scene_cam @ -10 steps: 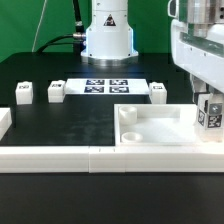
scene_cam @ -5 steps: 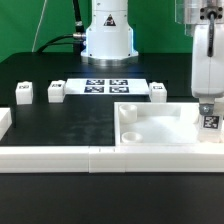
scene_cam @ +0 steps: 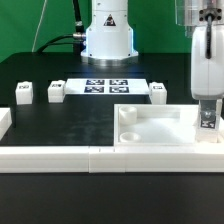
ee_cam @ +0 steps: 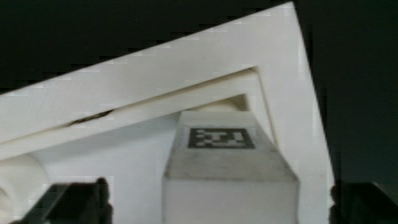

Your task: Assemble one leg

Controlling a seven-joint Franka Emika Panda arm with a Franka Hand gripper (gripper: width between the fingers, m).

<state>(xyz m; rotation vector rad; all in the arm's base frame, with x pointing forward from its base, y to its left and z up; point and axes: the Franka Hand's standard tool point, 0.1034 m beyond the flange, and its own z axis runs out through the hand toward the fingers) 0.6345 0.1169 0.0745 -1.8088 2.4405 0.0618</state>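
White plastic leg (scene_cam: 208, 117) at right edge of the exterior view, upright, tag facing camera, released by the gripper (scene_cam: 207, 106), fingers open around its upper part. Leg sits over the near right corner of the large white panel (scene_cam: 160, 127); contact with panel unclear. Wrist view: tagged leg (ee_cam: 224, 150) centre frame inside panel corner. Three more legs (scene_cam: 55, 92) beside marker board (scene_cam: 106, 86), two left of it, one right.

End effector (scene_cam: 207, 116) vertical, fingers downward.
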